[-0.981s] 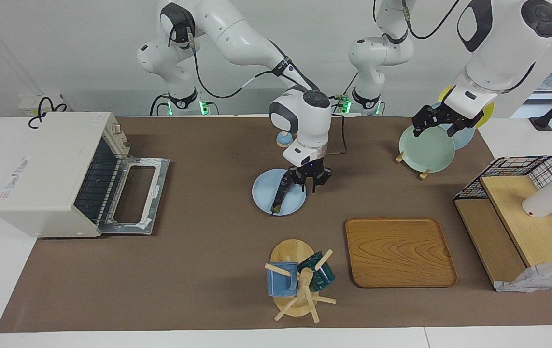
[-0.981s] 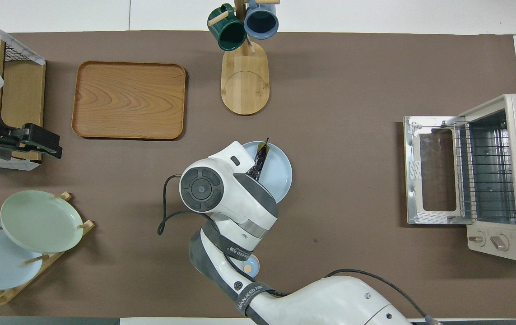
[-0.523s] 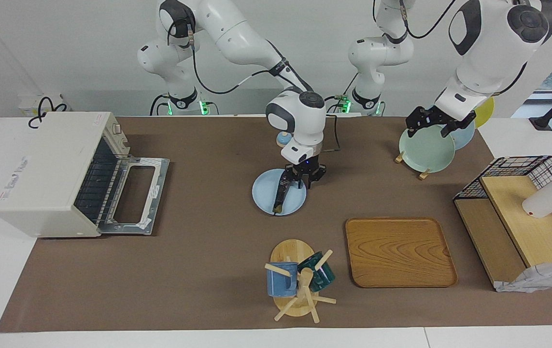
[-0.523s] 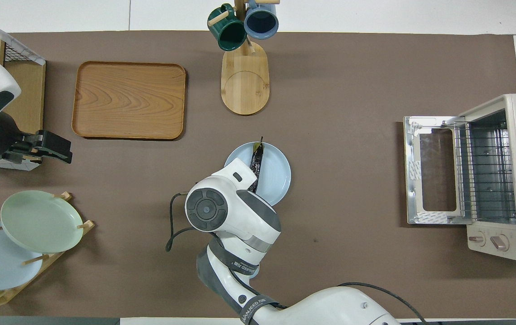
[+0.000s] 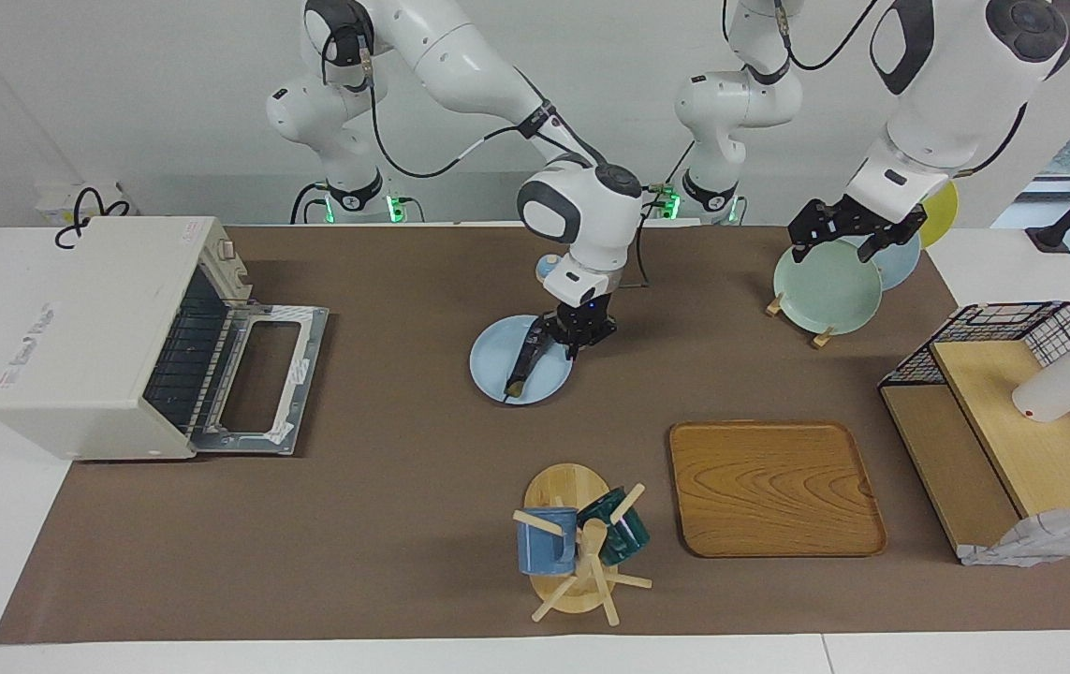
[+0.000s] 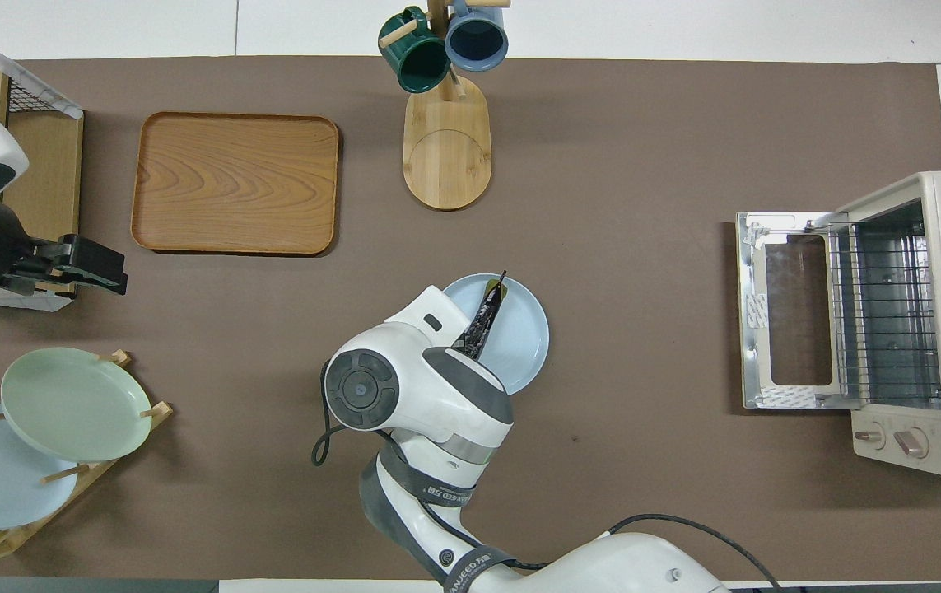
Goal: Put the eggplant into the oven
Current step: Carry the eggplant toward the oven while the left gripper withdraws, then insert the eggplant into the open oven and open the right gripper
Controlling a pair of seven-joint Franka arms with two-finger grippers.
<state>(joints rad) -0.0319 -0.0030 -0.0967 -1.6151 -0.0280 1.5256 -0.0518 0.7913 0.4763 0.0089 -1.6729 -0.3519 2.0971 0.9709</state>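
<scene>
The dark purple eggplant (image 5: pixel 523 360) lies on a light blue plate (image 5: pixel 497 374) in the middle of the table; in the overhead view the eggplant (image 6: pixel 486 313) crosses the plate (image 6: pixel 524 338). My right gripper (image 5: pixel 564 339) is down at the plate and shut on the plate's rim beside the eggplant; its wrist hides the fingers from above. The off-white oven (image 5: pixel 95 337) stands at the right arm's end of the table, its door (image 5: pixel 258 379) dropped open and its rack (image 6: pixel 882 309) showing. My left gripper (image 5: pixel 848 241) hangs open between the plate rack and the shelf.
A green plate (image 5: pixel 825 285) stands in the rack with blue and yellow plates. A wooden tray (image 5: pixel 773 487) and a mug tree (image 5: pixel 577 543) with two mugs lie farther from the robots. A wire-and-wood shelf (image 5: pixel 1012 431) is at the left arm's end.
My right gripper closed on the plate's rim, then shifted toward the oven's end; the plate and eggplant slid with it. My left gripper stayed between the rack and the shelf.
</scene>
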